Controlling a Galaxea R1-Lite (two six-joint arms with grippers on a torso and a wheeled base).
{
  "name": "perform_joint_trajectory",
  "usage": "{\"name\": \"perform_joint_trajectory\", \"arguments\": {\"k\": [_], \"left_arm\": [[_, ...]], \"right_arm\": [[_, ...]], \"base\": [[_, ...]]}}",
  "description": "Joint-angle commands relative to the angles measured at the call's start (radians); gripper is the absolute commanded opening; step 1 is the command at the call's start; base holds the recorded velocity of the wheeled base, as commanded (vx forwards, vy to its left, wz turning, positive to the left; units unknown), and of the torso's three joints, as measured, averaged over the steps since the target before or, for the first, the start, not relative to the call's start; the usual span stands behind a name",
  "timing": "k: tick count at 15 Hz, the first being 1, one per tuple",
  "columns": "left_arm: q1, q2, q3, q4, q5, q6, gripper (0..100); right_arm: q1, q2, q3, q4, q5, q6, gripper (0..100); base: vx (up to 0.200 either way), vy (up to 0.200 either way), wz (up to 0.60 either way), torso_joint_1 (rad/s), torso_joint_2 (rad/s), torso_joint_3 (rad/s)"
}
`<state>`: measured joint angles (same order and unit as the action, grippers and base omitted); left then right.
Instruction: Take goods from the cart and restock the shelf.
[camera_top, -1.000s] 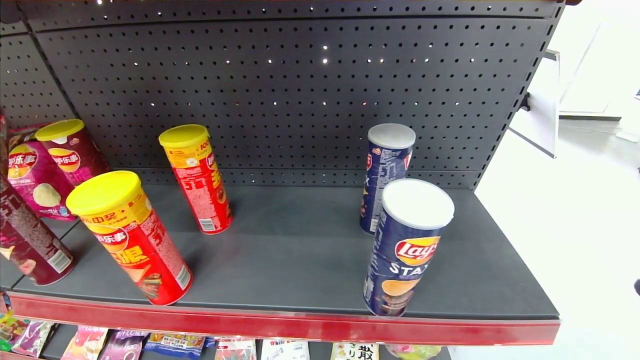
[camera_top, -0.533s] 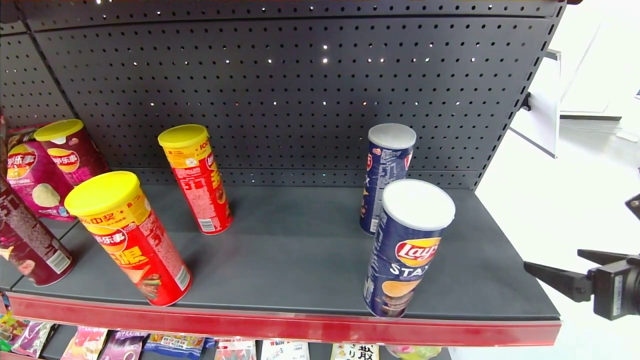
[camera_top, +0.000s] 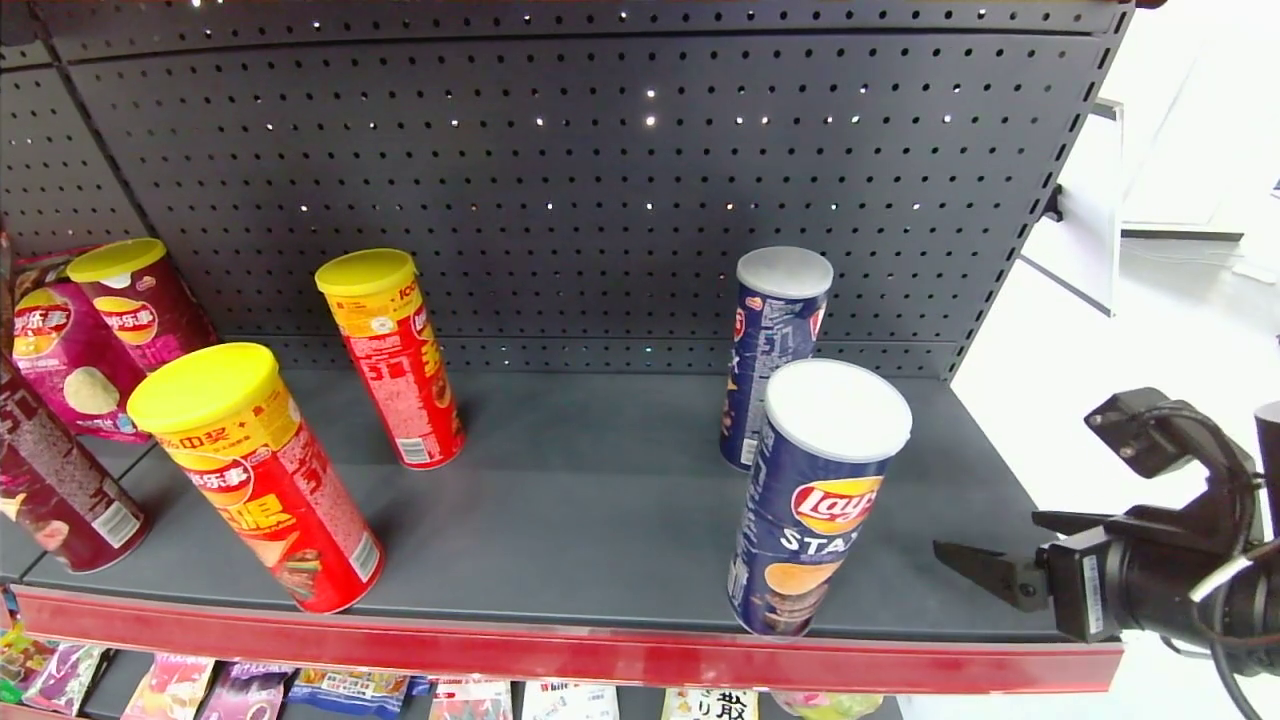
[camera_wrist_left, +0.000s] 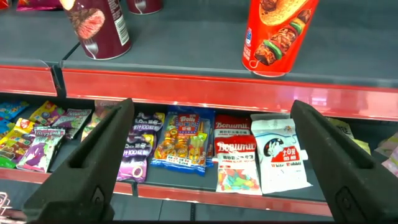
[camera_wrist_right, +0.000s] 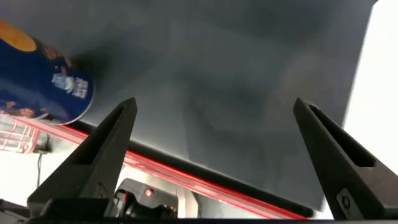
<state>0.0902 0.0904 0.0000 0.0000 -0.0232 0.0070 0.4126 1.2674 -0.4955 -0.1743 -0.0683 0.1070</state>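
The shelf (camera_top: 600, 520) carries red canisters (camera_top: 250, 470) toward its left end. Toward its right end stand a rear blue canister (camera_top: 775, 340) and a front blue canister (camera_top: 815, 500), the latter at the front edge. The right gripper (camera_top: 985, 532) hangs near the front right corner with its fingers spread and empty. The left gripper (camera_wrist_left: 211, 104), likewise spread and empty, faces snack packets (camera_wrist_left: 186, 140) on the lower tier.

The right gripper seems headed for the front blue canister next. The right arm should go gently as it nears the front blue canister, since a nudge could topple it off the edge.

A maroon canister (camera_top: 55, 470) beyond the left end is cut off.

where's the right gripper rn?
Head view, right side: the right gripper is open and empty at the front right corner of the shelf, just right of the front blue can.
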Motion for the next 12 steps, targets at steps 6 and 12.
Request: {"name": "perform_joint_trajectory", "arguments": {"k": [6, 12], "left_arm": [[0.000, 0.002, 0.000, 0.000, 0.000, -0.001, 100], [0.000, 0.002, 0.000, 0.000, 0.000, -0.001, 100]], "right_arm": [[0.069, 0.165, -0.011, -0.105, -0.091, 0.006, 100], [0.120, 0.231, -0.061, -0.108, -0.102, 0.010, 100]], "base": [[0.000, 0.000, 0.00, 0.000, 0.00, 0.000], [0.000, 0.000, 0.00, 0.000, 0.00, 0.000]]}}
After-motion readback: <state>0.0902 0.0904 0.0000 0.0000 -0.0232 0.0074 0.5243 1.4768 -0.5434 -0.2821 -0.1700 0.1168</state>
